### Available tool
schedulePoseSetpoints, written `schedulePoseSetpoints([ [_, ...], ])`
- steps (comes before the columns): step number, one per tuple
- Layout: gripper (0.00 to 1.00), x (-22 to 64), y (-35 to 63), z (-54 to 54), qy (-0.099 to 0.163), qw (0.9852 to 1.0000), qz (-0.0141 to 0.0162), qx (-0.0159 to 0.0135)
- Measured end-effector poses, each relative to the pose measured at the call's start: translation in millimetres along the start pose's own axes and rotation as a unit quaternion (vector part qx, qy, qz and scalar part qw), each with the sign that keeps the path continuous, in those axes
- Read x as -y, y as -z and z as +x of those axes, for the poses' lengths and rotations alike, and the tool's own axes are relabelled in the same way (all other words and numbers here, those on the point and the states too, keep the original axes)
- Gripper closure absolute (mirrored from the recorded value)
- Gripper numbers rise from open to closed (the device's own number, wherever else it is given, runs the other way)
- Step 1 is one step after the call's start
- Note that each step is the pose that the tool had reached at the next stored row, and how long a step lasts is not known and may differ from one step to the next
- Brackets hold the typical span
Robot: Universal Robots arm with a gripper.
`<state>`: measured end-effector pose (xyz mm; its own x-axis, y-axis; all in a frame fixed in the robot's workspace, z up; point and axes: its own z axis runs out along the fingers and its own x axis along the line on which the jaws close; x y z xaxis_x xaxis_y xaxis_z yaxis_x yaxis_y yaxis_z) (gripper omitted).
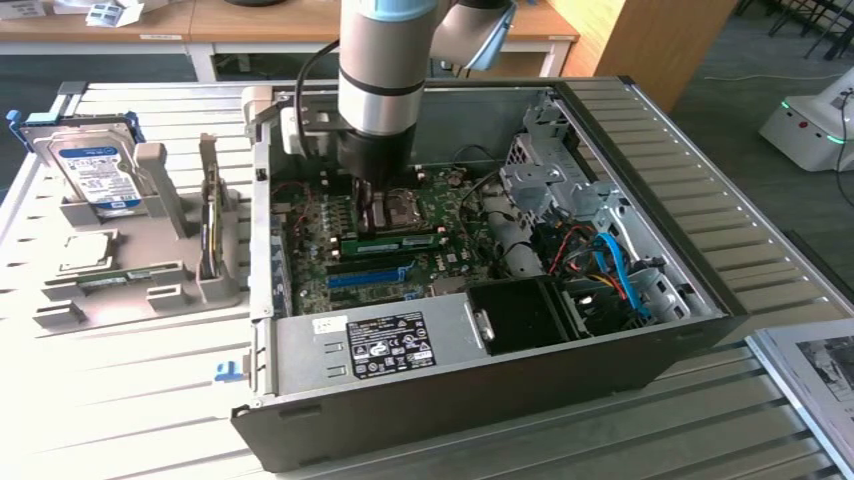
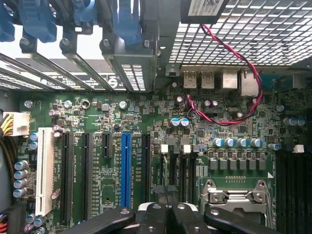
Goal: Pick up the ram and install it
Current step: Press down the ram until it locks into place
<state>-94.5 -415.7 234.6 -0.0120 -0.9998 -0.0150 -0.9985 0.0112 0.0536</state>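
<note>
Open PC case [image 1: 694, 300] on slatted table, ram [image 1: 390, 241] seated just below clenched gripper [image 1: 371, 200], empty-handed.

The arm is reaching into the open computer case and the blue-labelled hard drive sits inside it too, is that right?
No. The exterior view shows the hard drive outside the computer case, standing in the grey holder on that view's left.

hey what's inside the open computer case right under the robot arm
A green motherboard with a blue expansion slot, a ram stick seated beside the processor socket, and the gripper shut just above. The arm covers the board behind it.
</note>
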Motion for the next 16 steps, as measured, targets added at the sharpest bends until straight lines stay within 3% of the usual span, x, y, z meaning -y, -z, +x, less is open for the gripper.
schedulePoseSetpoints([
  [16,0.90,0.2,-3.3,0.1,0.000,1.0000,0.0000,0.0003],
])
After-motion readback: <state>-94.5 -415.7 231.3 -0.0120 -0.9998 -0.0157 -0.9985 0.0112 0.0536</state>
